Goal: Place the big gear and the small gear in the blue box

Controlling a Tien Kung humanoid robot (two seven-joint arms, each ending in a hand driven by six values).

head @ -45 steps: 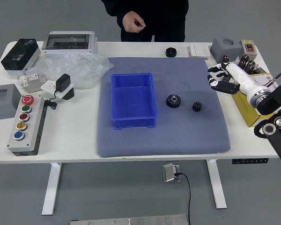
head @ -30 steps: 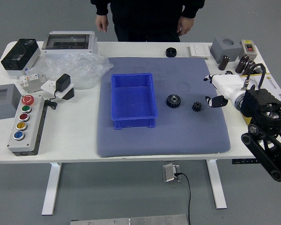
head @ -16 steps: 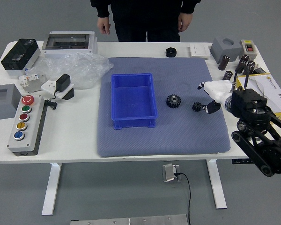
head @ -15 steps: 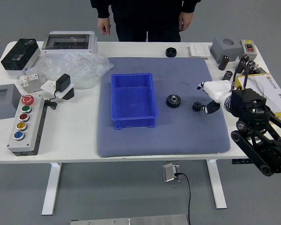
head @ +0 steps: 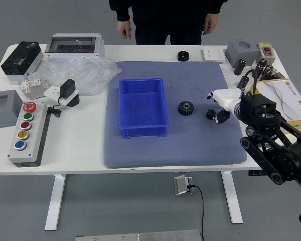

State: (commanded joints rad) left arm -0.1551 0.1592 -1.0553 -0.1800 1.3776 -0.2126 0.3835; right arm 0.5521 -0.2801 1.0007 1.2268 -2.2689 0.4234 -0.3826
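Right hand (head: 228, 102) of the robot, palm turned down and partly open, holds nothing; its thumb and fingers are parted close beside the small gear (head: 210, 114), which lies flat on the mat (head: 175, 151) near the right edge. Getting a grip on that gear looks like the step in hand. Since the piece is low and small, the hand should probably sink a little more, bring thumb and fingertips to opposite sides of the toothed rim, and only then close gently; pressing from one side alone could skid it over the mat. The big gear (head: 185, 108) sits between it and the blue box (head: 142, 105), which stands toward the mat's left edge, so the lift ought to clear both gear and box wall before any sideways travel. Beyond the table's far edge, a person (head: 168, 17) stands with both hands hanging down.
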